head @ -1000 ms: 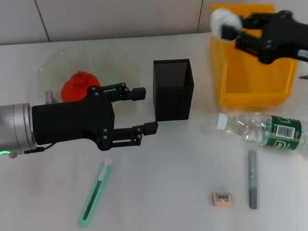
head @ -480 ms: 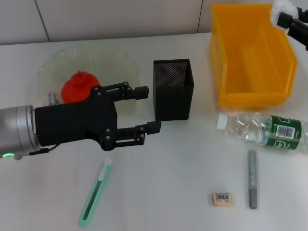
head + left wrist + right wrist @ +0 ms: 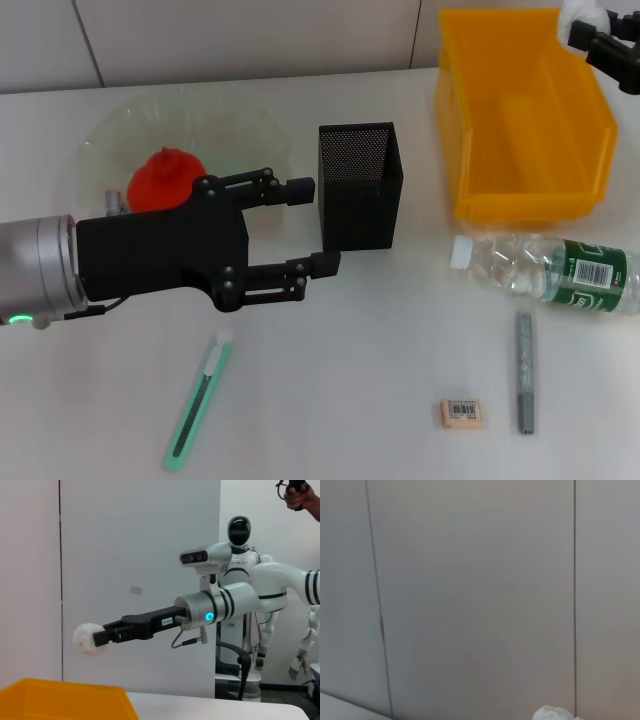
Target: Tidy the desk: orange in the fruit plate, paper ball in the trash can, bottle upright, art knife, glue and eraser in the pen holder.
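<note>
My right gripper [image 3: 588,32] is at the far right corner of the yellow trash can [image 3: 525,130], above its rim, shut on the white paper ball [image 3: 577,14]. The left wrist view shows that gripper [image 3: 102,636] holding the paper ball [image 3: 87,639] over the bin [image 3: 65,700]. My left gripper [image 3: 315,226] hovers open just left of the black mesh pen holder [image 3: 360,185]. The orange [image 3: 160,180] lies in the clear fruit plate [image 3: 190,115]. The bottle [image 3: 550,272] lies on its side. A green art knife [image 3: 200,402], the eraser [image 3: 460,412] and a grey glue stick [image 3: 524,372] lie near the front.
A grey panelled wall runs behind the table. In the left wrist view, another white robot [image 3: 240,580] stands in the background.
My right gripper carried the paper ball from the bin's far left corner across to its far right corner. The left gripper edged slightly toward the pen holder.
</note>
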